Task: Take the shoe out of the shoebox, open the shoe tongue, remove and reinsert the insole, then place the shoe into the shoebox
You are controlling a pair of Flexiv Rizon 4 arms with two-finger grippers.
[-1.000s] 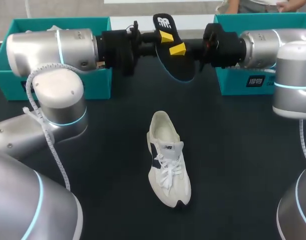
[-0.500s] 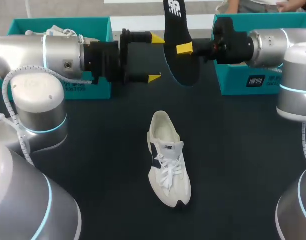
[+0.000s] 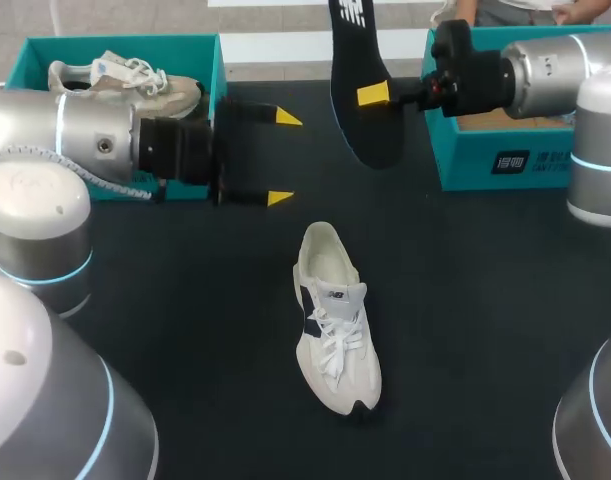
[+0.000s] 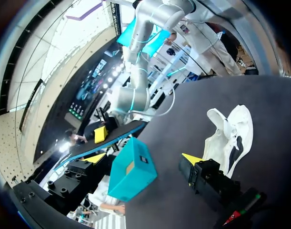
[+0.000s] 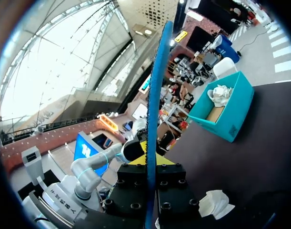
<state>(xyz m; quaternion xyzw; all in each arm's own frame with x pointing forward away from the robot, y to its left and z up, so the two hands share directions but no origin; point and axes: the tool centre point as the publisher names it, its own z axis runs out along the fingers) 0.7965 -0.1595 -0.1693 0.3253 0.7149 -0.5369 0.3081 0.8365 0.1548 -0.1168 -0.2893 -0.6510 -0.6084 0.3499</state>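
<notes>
Now the insole (image 3: 360, 60) is out of the shoe (image 3: 335, 320), clamped in my right hand (image 3: 371, 95), with my left hand (image 3: 282, 158) apart and empty near it; reinsertion seems next, which calls for lowering the insole into the shoe's mouth on the counter (image 3: 485, 300) below both hands.

a white logo (image 3: 351, 10) on the insole (image 3: 360, 60) and a dark label (image 3: 512, 161) on the shoebox (image 3: 465, 165), neither legible.
</notes>
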